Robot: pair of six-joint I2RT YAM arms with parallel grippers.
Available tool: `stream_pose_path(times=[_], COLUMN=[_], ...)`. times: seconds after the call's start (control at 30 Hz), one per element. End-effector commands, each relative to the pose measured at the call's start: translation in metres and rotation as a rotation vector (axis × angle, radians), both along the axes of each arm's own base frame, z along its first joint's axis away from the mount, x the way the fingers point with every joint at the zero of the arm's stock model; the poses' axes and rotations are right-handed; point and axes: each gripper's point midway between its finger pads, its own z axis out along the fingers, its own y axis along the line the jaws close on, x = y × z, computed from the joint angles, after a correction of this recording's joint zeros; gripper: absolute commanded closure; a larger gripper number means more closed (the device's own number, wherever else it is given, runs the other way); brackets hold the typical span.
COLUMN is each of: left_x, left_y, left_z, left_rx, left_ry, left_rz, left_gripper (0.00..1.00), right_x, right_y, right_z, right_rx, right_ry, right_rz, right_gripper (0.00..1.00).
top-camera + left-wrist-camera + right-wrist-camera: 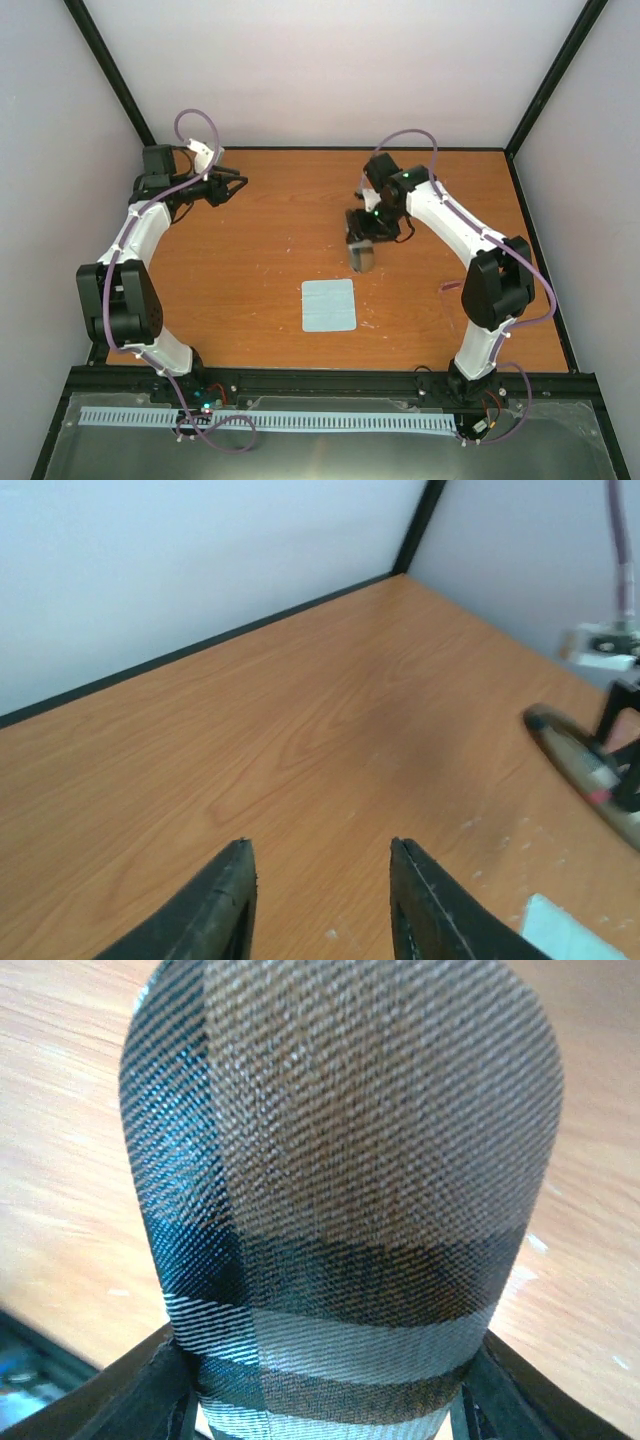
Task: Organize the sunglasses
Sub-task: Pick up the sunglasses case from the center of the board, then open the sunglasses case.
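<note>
Right hand [361, 244] pinches one end of the brown grey-striped case [340, 1160], just beyond the light blue cloth [328, 305] lying flat on the surface [250, 270]. Farther back at the left, the left hand [320, 880] hangs with fingers spread, holding nothing. Where the sunglasses are cannot be told

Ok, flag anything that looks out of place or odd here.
Nothing spilled or damaged. One oddity: the sunglasses show in no view, only the striped case, clamped in the right pincer, and the blue cloth lying flat on the table. The left pincer is open and empty.
</note>
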Motion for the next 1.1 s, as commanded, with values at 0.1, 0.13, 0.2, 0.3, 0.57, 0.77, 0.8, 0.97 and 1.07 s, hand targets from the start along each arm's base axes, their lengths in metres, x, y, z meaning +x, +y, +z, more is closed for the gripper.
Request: stream_pose_path(times=[0.1,0.13,0.2,0.3,0.57,0.77,0.8,0.97,1.07], left_x=[-0.049,-0.055,-0.067,-0.079,-0.086,-0.098,-0.099,-0.103,-0.101], left_y=[-0.056,-0.064,-0.079,-0.092,-0.11,-0.122,-0.122,-0.123,-0.123], left_z=[0.084,0.086,0.09,0.089,0.087,0.088,0.089,0.089,0.088], left_rx=[-0.09,-0.088,-0.086,-0.107,-0.118,-0.136,-0.135,-0.13,-0.13], left_ry=[-0.197,-0.206,-0.231,-0.234,-0.219,-0.199,-0.203,-0.218,-0.22], left_rz=[-0.305,-0.333,-0.396,-0.458,-0.532,-0.575,-0.578,-0.593,-0.597], left_gripper=[0.75,0.75,0.76,0.79,0.79,0.8,0.8,0.8,0.82], right_x=[0.014,0.018,0.02,0.023,0.035,0.035,0.036,0.035,0.033], right_y=[0.097,0.104,0.113,0.123,0.142,0.153,0.154,0.162,0.165], right_z=[0.091,0.097,0.108,0.124,0.161,0.162,0.161,0.163,0.163], right_rx=[0.593,0.64,0.709,0.778,0.863,0.854,0.855,0.868,0.87], right_ry=[-0.033,-0.045,-0.045,-0.052,-0.097,-0.094,-0.092,-0.091,-0.087], right_rz=[0.128,0.142,0.163,0.19,0.237,0.269,0.271,0.289,0.296], right_gripper=[0.97,0.97,0.97,0.97,0.97,0.97,0.97,0.97,0.97])
